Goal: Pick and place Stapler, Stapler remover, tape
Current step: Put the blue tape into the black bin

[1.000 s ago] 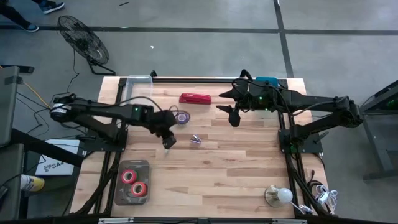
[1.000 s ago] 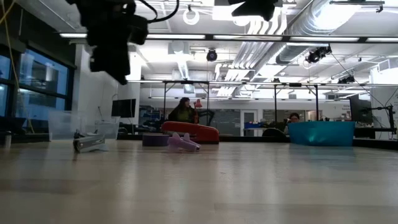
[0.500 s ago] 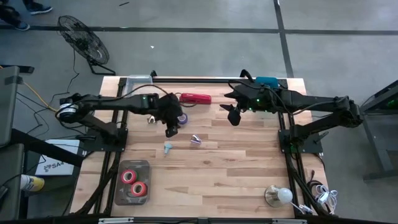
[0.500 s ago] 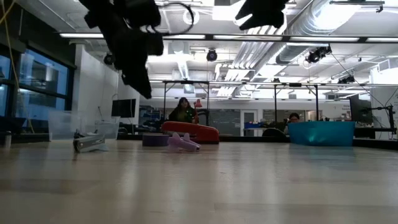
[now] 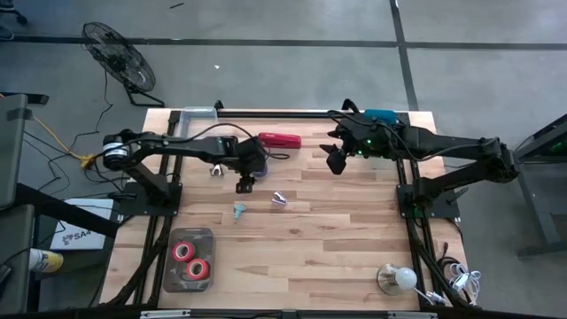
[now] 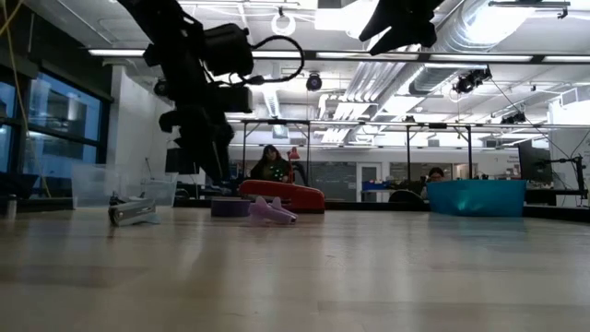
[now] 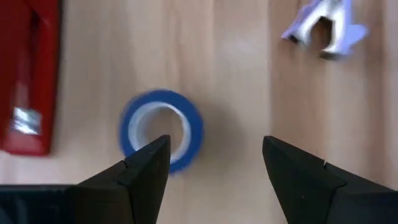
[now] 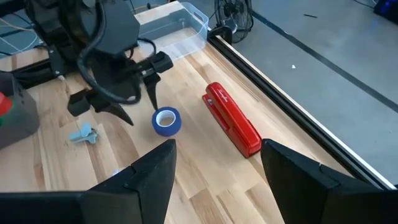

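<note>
Tape roll [image 5: 259, 165], the bluish-purple one, is lying flat on the desk [image 5: 337, 248] in the overhead view, just beside the red stapler [image 5: 278, 140]. Left pincer [image 5: 245, 183] is hanging right over that roll. Right pincer [image 5: 336, 163] is waiting near the far edge, well apart from the roll. Two red rolls [image 5: 190, 260] are sitting in a grey tray [image 5: 168, 264] at the near left corner, likely where sorted rolls go. Clear bin [image 5: 197, 117] is sitting at the far left corner. A small pale claw piece [image 5: 278, 199] and a light blue one [image 5: 238, 210] are lying loose mid-desk.

Level view: left pincer [image 6: 214, 152] is hanging low, close above the stapler [image 6: 282, 195] and roll [image 6: 230, 207]. Beyond the desk, a workshop with ceiling ducts and strip lights; a person [image 6: 269, 164] is sitting far back.

Left wrist: fingers [image 7: 147, 168] are standing spread wide with nothing between them; the roll [image 7: 161, 128] is lying partly under one fingertip, so it looks lined up for a grab. Stapler [image 7: 28, 78] lies to one side, the claw piece [image 7: 324, 28] to the other.

Right wrist: its own fingers [image 8: 149, 171] are standing apart, holding nothing. Roll [image 8: 166, 121] is lying between the left arm and the stapler [image 8: 232, 118]. Desk is pale wood planking.
</note>
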`<move>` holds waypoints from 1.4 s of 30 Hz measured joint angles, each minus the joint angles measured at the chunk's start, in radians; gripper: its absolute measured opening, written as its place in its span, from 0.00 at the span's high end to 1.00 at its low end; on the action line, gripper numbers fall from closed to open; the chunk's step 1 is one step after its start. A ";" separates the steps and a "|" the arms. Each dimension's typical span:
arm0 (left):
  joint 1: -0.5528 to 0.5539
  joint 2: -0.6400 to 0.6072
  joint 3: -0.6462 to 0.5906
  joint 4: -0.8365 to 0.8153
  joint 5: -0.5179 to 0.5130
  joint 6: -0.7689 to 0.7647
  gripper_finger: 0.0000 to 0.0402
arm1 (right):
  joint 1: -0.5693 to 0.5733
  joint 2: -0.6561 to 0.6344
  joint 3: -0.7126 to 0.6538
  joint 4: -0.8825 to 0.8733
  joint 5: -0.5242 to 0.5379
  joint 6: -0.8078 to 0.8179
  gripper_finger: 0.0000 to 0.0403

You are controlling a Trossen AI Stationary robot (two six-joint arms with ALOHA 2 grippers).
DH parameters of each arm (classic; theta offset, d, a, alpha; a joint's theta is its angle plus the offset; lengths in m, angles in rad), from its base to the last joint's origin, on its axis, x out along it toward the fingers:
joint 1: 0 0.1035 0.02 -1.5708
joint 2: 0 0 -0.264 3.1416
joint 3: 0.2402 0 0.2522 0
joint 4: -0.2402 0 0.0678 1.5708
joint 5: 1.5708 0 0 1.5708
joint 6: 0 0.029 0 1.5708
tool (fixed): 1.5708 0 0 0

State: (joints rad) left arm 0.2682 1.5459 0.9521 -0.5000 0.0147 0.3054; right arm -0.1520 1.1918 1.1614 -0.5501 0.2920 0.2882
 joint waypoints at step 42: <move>0.026 0.175 0.001 -0.023 0.029 -0.076 0.90 | 0.000 -0.001 0.000 -0.043 -0.014 0.026 0.44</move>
State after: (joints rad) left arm 0.2943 1.7209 0.9532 -0.5233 0.0442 0.2294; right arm -0.1516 1.1908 1.1614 -0.5926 0.2781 0.3141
